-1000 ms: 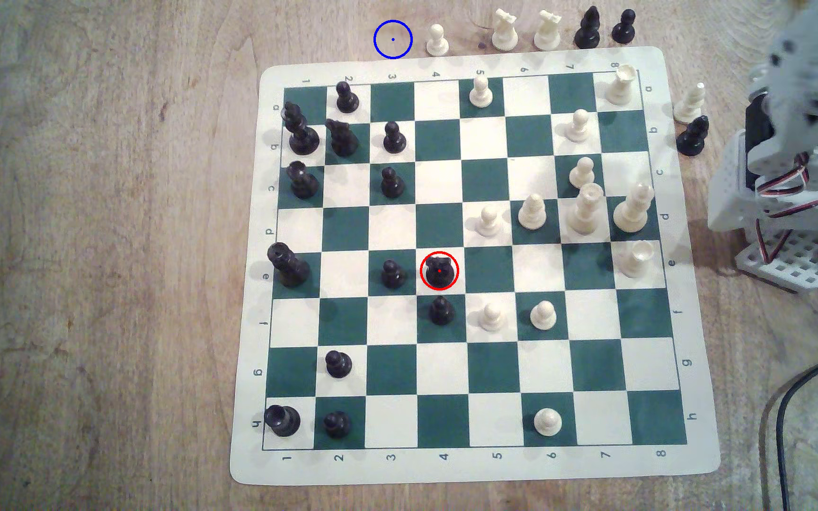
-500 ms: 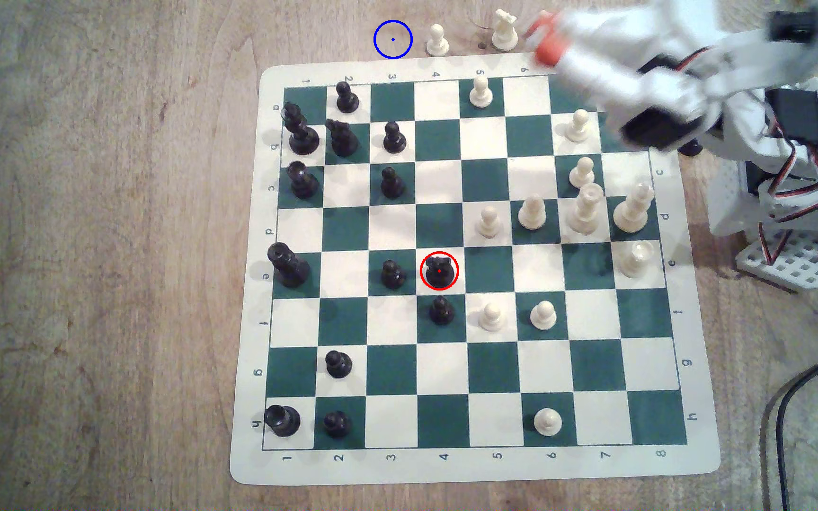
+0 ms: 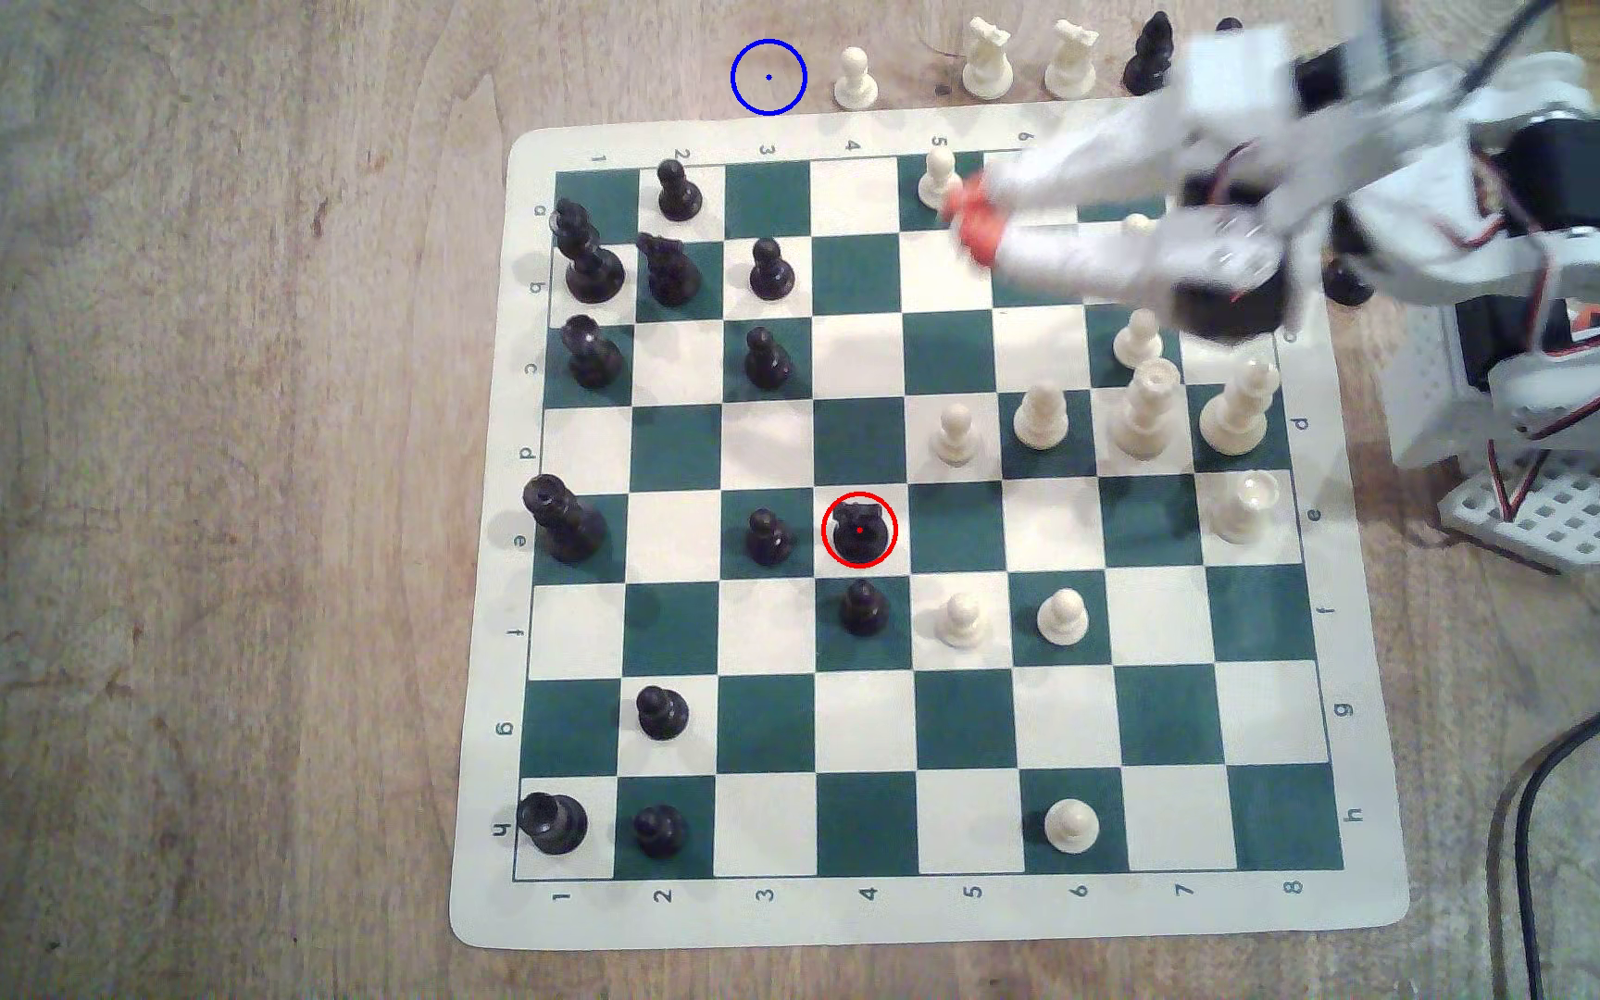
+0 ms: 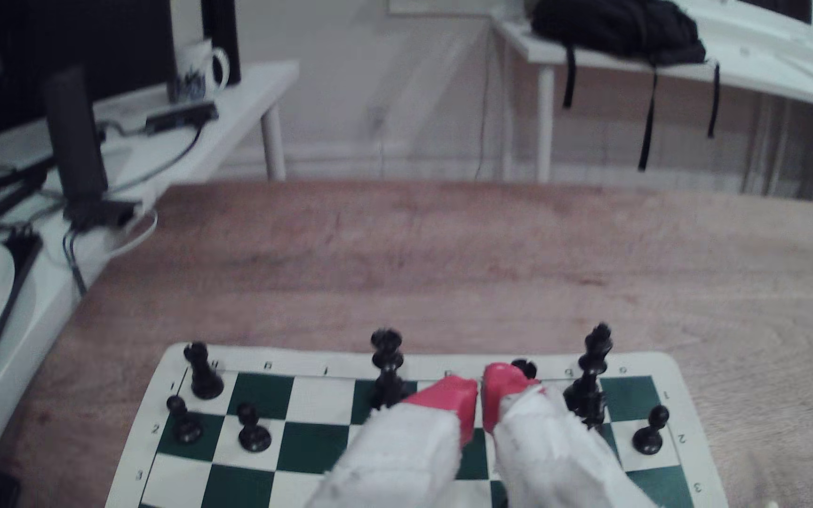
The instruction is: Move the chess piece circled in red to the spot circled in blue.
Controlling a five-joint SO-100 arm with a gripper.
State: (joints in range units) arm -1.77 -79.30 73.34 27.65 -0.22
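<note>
A: Above the board's far rows, near its edge by the row of captured pieces, the gripper (image 3: 964,216) hangs with its orange fingertips (image 4: 458,398) nearly together; only a thin slit parts them in the wrist view, and nothing is between them.

B: And the chess piece (image 3: 859,531)?

A: It stands upright inside the red ring on a light square near the board's (image 3: 488,923) middle, well apart from the gripper. A black pawn (image 3: 767,537) sits on the next square on the exterior view's left, and another pawn (image 3: 862,608) on the square just toward the near edge.

B: So what could go wrong?

A: I'd say the jaws need to spread before coming down; as narrow as they are, they would hit the horse head and topple it. Once spread, a finger could clip either neighbouring pawn.

B: And the carry?

A: The spot (image 3: 768,77) lies on the bare table (image 3: 200,481) just past the board's far edge, near a white pawn (image 3: 855,79). A drifting release could knock that pawn.
</note>
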